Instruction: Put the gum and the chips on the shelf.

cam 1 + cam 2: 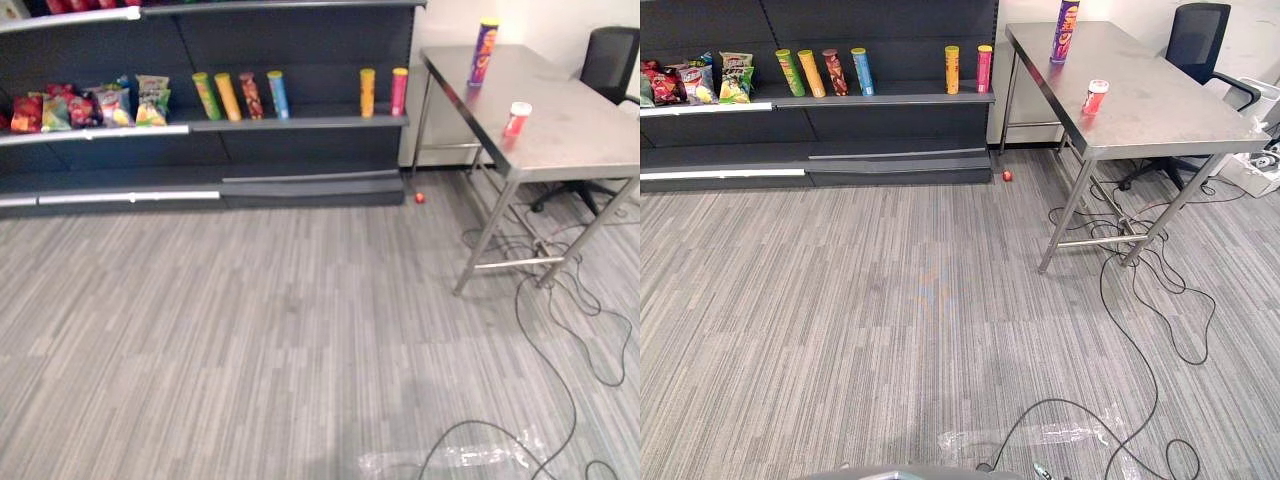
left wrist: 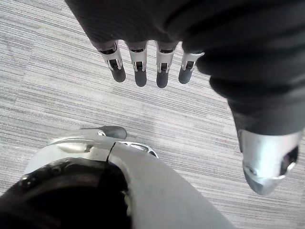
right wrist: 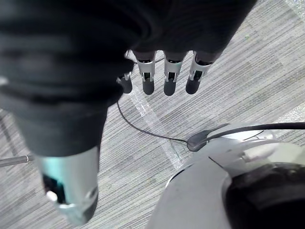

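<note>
A tall purple chips can [image 1: 483, 52] stands at the far end of a steel table [image 1: 570, 130] on the right. Nearer on the same table stands a small red-and-white gum tub [image 1: 517, 118]. The dark shelf [image 1: 300, 124] runs along the back wall, left of the table. My left hand [image 2: 140, 67] hangs over the grey carpet with straight fingers and holds nothing. My right hand [image 3: 169, 74] hangs the same way over the carpet, open and empty. Both hands are far from the table and the shelf.
On the shelf stand several chips cans [image 1: 240, 96] and, further left, snack bags [image 1: 95, 105]. A small red ball [image 1: 419, 198] lies on the floor by the shelf's right end. A black office chair [image 1: 610, 60] stands behind the table. Wide carpet separates me from both.
</note>
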Controlling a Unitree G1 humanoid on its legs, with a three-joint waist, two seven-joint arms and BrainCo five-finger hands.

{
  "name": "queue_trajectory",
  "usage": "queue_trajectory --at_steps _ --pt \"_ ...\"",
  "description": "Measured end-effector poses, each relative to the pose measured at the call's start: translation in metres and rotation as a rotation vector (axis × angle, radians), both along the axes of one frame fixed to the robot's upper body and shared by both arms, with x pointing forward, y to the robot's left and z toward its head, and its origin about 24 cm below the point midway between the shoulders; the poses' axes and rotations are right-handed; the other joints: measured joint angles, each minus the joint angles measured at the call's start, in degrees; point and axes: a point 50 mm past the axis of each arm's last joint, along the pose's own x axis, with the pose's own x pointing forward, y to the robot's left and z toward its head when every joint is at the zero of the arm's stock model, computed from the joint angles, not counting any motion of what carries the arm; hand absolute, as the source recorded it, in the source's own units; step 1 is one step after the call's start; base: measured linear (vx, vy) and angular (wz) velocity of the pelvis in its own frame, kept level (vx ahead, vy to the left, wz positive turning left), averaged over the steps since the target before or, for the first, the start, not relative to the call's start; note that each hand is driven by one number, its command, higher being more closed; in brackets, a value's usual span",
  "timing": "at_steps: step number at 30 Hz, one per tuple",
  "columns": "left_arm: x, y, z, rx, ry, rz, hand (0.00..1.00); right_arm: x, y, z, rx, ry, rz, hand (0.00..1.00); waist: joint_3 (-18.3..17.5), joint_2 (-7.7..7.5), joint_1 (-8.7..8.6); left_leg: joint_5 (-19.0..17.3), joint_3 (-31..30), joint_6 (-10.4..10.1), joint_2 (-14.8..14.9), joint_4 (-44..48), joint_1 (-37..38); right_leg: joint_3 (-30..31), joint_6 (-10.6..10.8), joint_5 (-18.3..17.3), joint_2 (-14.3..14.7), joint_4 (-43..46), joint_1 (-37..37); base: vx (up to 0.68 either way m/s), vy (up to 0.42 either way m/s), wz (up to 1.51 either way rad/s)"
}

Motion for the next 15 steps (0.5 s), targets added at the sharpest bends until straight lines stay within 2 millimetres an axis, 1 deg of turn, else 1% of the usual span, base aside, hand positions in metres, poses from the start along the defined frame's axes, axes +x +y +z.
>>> queue_trajectory --at_steps 3,15 --pt "0.0013 0.0001 0.0001 -0.002 -0.004 -0.001 0.0 0.0039 0.0002 0.0002 0.002 -0.012 -0.015 0.0 0.3 -0.02 -0.04 0.0 0.4 0.0 0.0 -0.5 0.1 0.0 0.0 0.0 0.1 -0.2 -0.1 -0.02 -0.023 -0.02" --pt "0.0016 -0.0003 0.0 -0.002 -0.003 -0.006 0.0 0.0062 0.0002 0.0004 0.002 -0.019 -0.022 0.0 0.4 0.01 0.04 0.2 1.5 -0.1 0.2 -0.7 0.4 0.0 0.0 0.0 0.3 -0.6 0.0 -0.03 -0.042 -0.03"
